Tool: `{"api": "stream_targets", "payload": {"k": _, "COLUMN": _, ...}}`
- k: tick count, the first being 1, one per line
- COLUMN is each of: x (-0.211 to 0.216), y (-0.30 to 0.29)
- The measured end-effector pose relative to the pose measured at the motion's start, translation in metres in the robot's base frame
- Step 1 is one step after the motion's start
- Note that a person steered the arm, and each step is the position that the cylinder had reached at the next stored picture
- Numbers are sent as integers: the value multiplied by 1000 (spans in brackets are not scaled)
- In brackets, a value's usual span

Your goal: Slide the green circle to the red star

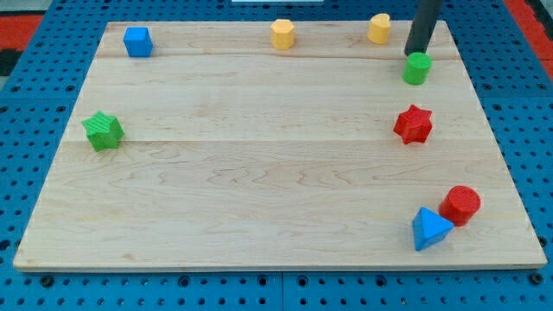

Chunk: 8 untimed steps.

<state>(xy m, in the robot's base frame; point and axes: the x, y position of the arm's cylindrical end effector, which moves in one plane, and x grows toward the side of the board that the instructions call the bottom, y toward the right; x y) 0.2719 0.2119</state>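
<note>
Pale wooden board (259, 173) lies flat on a blue pegboard surface (34, 104) dotted with holes, and small coloured blocks sit scattered on the wood. I take the red star (413, 123) as my landmark; it sits toward the view's right, about halfway up the board.

Directly above the red star, near the board's top edge, stands the green circle (417, 67), a short round cylinder, apart from the star with bare wood between them. My tip (411, 54) is at the green circle's upper left edge, touching it or just beside it; I cannot tell which. I have no hand to open or close, only this dark rod, and it grips nothing.

Above the star and slightly left is a yellow block (379, 28). Farther left along the top edge are a yellow hexagon (282, 34) and a blue cube (137, 41).

Below the star, near the bottom right corner, a red cylinder (460, 205) touches a blue triangle (429, 229). Far to the star's left, near the board's left edge, rests a green star (104, 130).

No containers are visible; every block rests directly on the wood.
</note>
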Motion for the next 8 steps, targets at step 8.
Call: {"api": "stream_targets", "payload": {"k": 8, "x": 78, "y": -23}}
